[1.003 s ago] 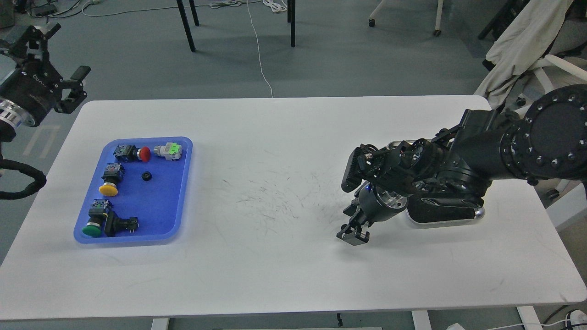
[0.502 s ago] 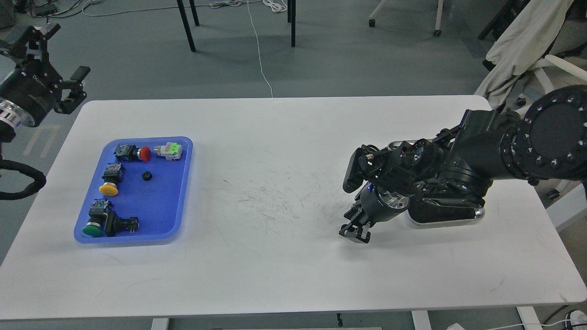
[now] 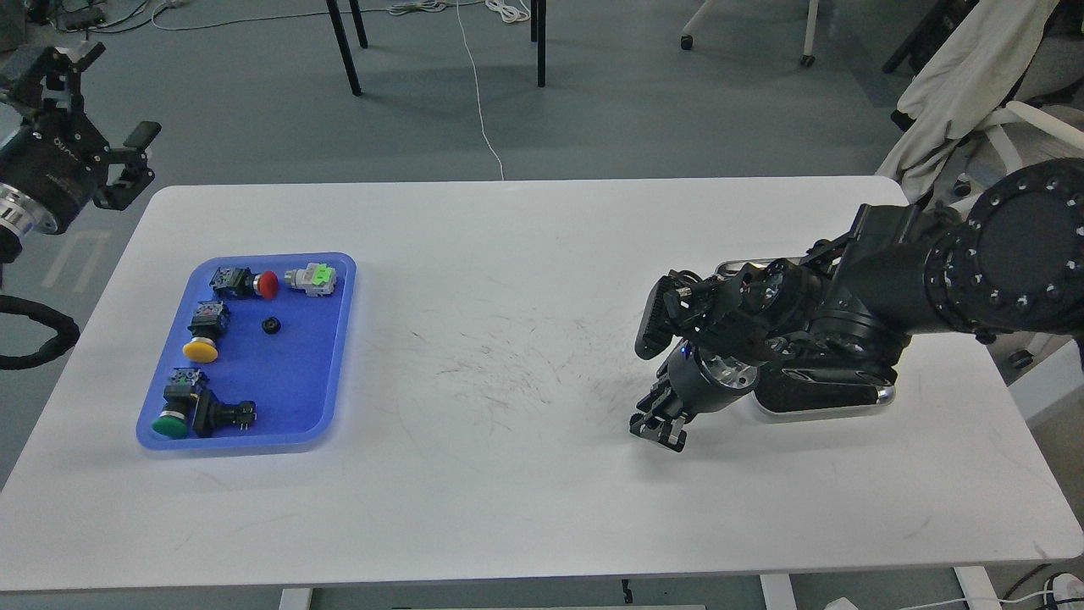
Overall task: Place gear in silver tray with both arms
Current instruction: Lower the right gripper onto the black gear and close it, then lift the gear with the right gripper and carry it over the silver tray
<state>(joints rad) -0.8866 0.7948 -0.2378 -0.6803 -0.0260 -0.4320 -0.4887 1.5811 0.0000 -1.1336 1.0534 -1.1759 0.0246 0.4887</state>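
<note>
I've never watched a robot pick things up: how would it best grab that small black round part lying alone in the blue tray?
Probably from straight above, fingers closing across the outer rim of the small black round part. It lies flat and low in the blue tray, with bare floor all round it, so a side approach gets little purchase.

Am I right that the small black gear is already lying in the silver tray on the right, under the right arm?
Not quite: the head view shows the small black gear lying in the blue tray on the left. The silver tray sits on the right, under the right arm.
</note>
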